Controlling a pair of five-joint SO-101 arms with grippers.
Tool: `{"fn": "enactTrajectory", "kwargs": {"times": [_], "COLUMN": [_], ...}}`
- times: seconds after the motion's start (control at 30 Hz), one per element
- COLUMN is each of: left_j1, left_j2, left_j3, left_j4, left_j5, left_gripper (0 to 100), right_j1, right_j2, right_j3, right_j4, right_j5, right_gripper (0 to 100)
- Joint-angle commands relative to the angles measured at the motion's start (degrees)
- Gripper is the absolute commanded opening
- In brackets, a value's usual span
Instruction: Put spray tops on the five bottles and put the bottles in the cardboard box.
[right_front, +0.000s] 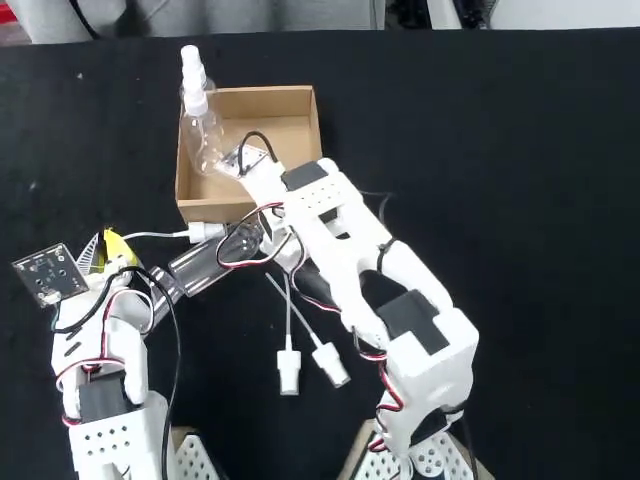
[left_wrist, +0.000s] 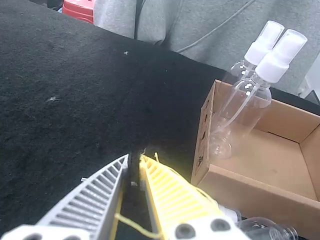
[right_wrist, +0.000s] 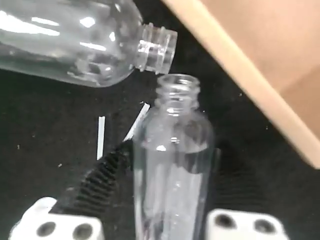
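Note:
The cardboard box stands at the table's back left. Two clear bottles with white spray tops lean in its far left corner, the same capped bottles being visible in the left wrist view. My right gripper is closing on an uncapped clear bottle just in front of the box. A second uncapped bottle lies beside it on the table. My left gripper is shut and holds nothing, to the left of the box. Two loose spray tops with tubes lie in the front middle.
A third loose spray top lies against the box's front wall, its tube pointing left. The table is covered in black cloth, bare on the right side. My right arm's white body stretches diagonally over the middle.

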Motion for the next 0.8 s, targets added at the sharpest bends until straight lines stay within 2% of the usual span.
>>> {"fn": "enactTrajectory", "kwargs": {"times": [0.0,0.2,0.43,0.77], "left_j1": [0.48,0.48,0.57,0.66], "left_j2": [-0.26,-0.26,-0.26,-0.26], "left_j3": [1.27,1.27,1.27,1.27], "left_j4": [0.26,0.26,0.26,0.0], "left_j5": [-0.53,-0.53,-0.53,-0.26], "left_gripper": [3,3,3,3], "right_j1": [-1.23,-1.23,-0.88,3.43], "right_j2": [-0.31,-0.84,-6.02,-20.79], "right_j3": [-3.21,-2.42,-0.66,9.27], "right_j4": [-0.79,0.18,5.01,4.92], "right_j5": [-2.2,-2.11,0.79,1.05], "right_gripper": [8.2,1.9,1.7,1.5]}}
